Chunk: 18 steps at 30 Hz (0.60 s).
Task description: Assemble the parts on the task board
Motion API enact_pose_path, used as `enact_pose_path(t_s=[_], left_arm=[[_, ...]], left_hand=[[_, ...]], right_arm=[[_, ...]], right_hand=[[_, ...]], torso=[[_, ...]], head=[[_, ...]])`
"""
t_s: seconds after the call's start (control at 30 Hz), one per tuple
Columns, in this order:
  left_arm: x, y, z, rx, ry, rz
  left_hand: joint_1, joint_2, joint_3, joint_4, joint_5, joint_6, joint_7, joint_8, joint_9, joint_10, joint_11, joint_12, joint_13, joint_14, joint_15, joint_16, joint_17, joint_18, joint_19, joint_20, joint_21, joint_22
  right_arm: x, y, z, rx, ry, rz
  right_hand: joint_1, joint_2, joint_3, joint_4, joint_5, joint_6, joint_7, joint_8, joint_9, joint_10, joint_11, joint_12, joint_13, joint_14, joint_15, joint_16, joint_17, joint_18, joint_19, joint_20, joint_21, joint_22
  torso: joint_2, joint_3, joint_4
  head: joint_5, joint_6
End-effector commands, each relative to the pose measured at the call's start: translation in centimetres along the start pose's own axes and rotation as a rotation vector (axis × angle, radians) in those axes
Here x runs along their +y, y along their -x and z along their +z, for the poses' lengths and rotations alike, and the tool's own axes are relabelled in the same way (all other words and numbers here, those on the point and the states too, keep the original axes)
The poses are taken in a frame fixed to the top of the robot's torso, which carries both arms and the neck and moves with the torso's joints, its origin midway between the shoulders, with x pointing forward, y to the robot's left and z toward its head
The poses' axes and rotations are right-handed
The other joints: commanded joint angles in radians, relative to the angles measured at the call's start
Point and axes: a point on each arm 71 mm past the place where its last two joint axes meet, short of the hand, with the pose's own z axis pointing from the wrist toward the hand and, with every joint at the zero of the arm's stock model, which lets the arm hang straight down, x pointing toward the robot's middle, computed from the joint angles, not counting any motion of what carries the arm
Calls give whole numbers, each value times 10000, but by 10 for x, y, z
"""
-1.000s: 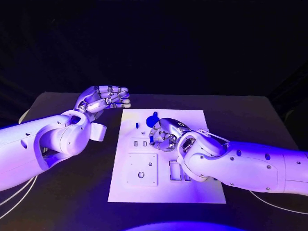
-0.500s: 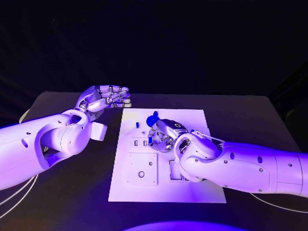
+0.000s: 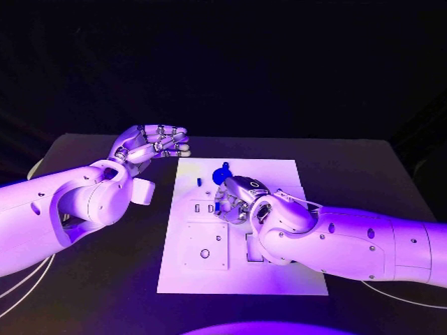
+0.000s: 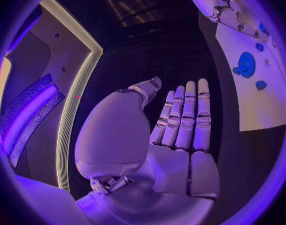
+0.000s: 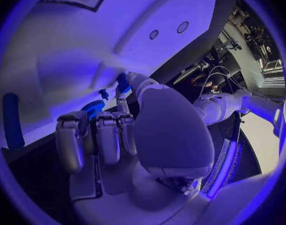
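On the task board (image 3: pixel 284 276), the right hand (image 3: pixel 236 199) partly hides a blue part (image 3: pixel 221 174).

Just a dark bench (image 3: pixel 364 167) with a matte top under everything, and a couple of pale cables (image 3: pixel 12 286) trailing off its near left corner.

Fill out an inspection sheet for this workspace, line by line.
Surface: black table, bare round the board.
Job's things: white task board in mid-table; blue round part at its far end; smaller blue parts beside it.
Clutter: nothing seen.
Hands: left hand off the board's far left corner, fingers straight and together, holding nothing; right hand over the board's middle, a fingertip at a small blue part; whether it grips it is unclear.
Cables: pale cables under the left arm.
Surroundings: dark backdrop.
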Motion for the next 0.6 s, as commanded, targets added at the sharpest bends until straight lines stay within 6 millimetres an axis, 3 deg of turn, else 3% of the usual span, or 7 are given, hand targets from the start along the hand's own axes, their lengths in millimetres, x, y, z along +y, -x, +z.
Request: enact_pose_path(t_s=[0.03,0.33,0.47,0.6], left_arm=[[-1,-2,0,177,-65,-53],[-1,-2,0,176,-63,-51],[-1,-1,0,172,-60,-49],[-1,-1,0,161,-63,-44]], left_hand=[[-88,23,59,6,31,34,63,-13,1,59,26,-38,5,53,-12,8,9,48,2,-24,61,10],[-95,21,63,0,31,34,61,-12,1,59,25,-40,5,48,-11,3,17,46,1,-26,63,10],[-95,21,63,0,31,34,61,-12,1,59,25,-40,5,48,-11,3,17,46,1,-26,63,10],[-95,21,63,0,31,34,61,-12,1,59,25,-40,5,48,-11,3,17,46,1,-26,63,10]], right_arm=[[-1,-2,0,121,-28,-353],[0,-2,1,12,12,-432],[0,-3,2,27,49,-434],[0,-3,2,61,112,-427]], right_hand=[[-91,-32,-12,59,-50,-89,-12,4,61,994,-24,-7,2585,1061,-62,33,2629,-69,1047,-93,45,2635],[-199,-192,-49,105,-69,-338,86,-97,8,911,56,-119,2504,1061,0,33,2629,-69,1047,-49,45,2635],[-286,-332,-116,168,-118,-648,214,-264,-76,682,166,-424,2281,1061,92,33,2629,-69,1047,23,45,2635],[-340,-489,-302,241,-446,-952,330,-457,-182,395,275,-813,2000,1061,193,33,2629,-69,1047,121,45,2635]], torso=[[0,1,-4],[7,7,3],[1,3,-1],[0,2,-5]], head=[[-7,-22],[24,10],[25,7],[24,7]])
